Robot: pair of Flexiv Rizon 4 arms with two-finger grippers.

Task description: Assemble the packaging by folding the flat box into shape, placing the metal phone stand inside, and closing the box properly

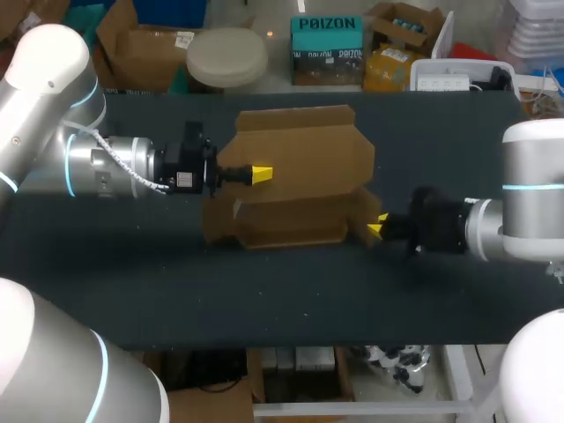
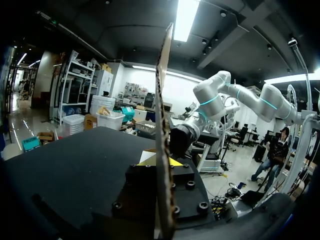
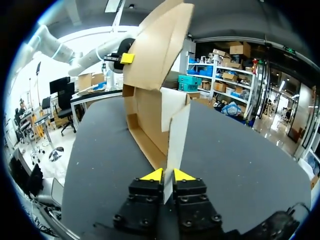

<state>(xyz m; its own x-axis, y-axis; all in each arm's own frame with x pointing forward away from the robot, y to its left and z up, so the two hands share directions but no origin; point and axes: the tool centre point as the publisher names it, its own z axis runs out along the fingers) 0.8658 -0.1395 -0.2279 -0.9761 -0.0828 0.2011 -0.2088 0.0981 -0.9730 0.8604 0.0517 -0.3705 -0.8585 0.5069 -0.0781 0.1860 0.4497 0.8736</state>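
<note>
right wrist view, right gripper (image 3: pixel 163 176): my two yellow tips are slightly apart and opening around a thin upright side flap of the box (image 3: pixel 150 112), one tip on each side.
left wrist view, left gripper (image 2: pixel 163 163): my fingers clamp the tall back panel, which shows edge-on running up between them; one yellow tip shows beside the card.
head view, grips: left gripper (image 1: pixel 257 174) is on the raised panel from my left; right gripper (image 1: pixel 377 227) is at the box's right end flap.
box, position: box (image 1: pixel 300 159) is near the middle of the dark table (image 1: pixel 264 300), between my two arms.
box, look: plain brown card, half formed; a low tray with walls up, the lid panel standing and leaning, end flaps loose.
phone stand: not seen in any view.
step in hand: by my judgement, folding the flat box into shape; filling and closing are not yet done.
next move calls for: turning the end flap inward along its crease while the left grip steadies the panel, gently, so that the card does not buckle.
</note>
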